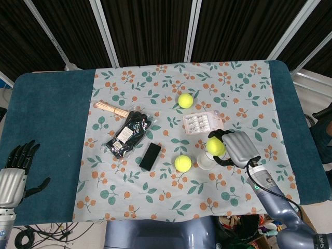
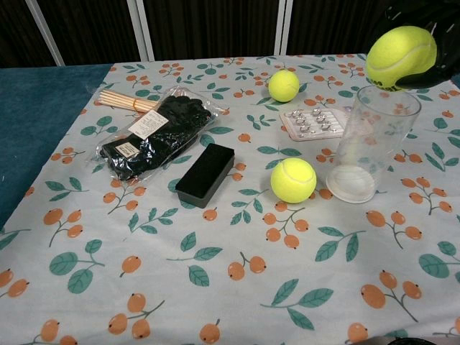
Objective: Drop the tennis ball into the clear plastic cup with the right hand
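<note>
Scene: a table covered by a floral tablecloth (image 1: 155, 202), seen from above in the head view and from low and close in the chest view.
Right hand: the right hand (image 1: 236, 148) gripped a tennis ball (image 2: 401, 56), its dark fingers (image 1: 220, 136) curled around the ball.
Ball position: the held ball hung in the air just above the rim of the clear plastic cup (image 2: 368, 144), offset slightly toward the cup's far right edge in the chest view (whether it was fully centred over the mouth could not be told).
Cup: upright on the cloth and empty.
Left hand: the left hand (image 1: 15, 174) rested at the table's near left edge, fingers spread and holding nothing, well apart from everything else.
Other balls: a second tennis ball (image 2: 293, 180) lay on the cloth just beside the cup; a third tennis ball (image 2: 284, 85) lay farther back.
Other items: a black rectangular block (image 2: 205, 175), a bag of black gloves (image 2: 154, 136), a bundle of wooden sticks (image 2: 126, 100) and a blister pack (image 2: 313, 122).
Done: the ball appeared picked up and carried to the cup.
Left to do: release the ball so it drops in; nothing was in the cup yet.
</note>
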Robot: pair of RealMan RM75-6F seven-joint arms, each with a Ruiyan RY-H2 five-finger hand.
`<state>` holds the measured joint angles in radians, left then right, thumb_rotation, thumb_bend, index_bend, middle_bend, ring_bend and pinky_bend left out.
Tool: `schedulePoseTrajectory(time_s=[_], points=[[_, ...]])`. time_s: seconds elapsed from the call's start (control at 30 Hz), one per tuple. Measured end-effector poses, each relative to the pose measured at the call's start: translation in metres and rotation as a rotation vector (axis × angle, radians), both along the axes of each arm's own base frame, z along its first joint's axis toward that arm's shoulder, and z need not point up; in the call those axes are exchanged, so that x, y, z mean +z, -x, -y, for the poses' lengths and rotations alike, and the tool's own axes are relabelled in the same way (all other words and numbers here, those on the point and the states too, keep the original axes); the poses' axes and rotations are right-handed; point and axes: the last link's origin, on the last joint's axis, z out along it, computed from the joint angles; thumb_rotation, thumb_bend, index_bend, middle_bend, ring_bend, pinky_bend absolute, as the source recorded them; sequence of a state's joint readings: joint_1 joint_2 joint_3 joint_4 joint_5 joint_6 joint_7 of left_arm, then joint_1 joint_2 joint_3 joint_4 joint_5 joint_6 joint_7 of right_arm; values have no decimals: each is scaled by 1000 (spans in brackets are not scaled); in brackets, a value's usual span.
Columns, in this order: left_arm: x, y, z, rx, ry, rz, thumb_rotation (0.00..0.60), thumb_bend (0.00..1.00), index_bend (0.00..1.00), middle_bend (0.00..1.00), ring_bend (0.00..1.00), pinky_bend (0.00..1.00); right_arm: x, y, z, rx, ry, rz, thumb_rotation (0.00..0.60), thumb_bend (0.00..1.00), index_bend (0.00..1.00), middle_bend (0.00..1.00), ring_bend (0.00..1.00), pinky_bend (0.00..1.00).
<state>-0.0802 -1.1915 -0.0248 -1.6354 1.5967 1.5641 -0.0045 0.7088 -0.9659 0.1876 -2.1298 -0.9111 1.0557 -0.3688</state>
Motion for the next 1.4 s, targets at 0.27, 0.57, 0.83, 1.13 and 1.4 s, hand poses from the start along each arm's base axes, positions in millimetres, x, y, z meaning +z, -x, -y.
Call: schedulePoseTrajectory(time_s=[0.27, 0.57, 0.83, 1.13, 1.4], points=[[0, 0, 0, 3, 4, -6, 600, 200, 0, 0, 0, 16, 1, 0, 0, -4, 4, 8, 600, 319, 371, 333, 416, 473], [0, 0, 0, 1, 1, -9, 600, 200, 0, 0, 0, 16, 2, 0, 0, -2, 3, 10, 600, 319, 369, 333, 415, 473], [0, 0, 0, -1, -1, -11, 600, 200, 0, 0, 0, 16, 1, 0, 0, -2, 0, 7, 600, 319, 369, 331, 413, 473], [0, 1, 0, 1, -2, -11, 600, 200, 0, 0, 0, 15, 0, 2, -1, 2, -13, -15, 600, 199, 102, 141, 246, 419], [0, 1, 0, 13, 4, -10, 600, 200, 0, 0, 0, 10, 0, 3, -1, 5, -27, -20, 600, 164, 10, 49, 167, 411]])
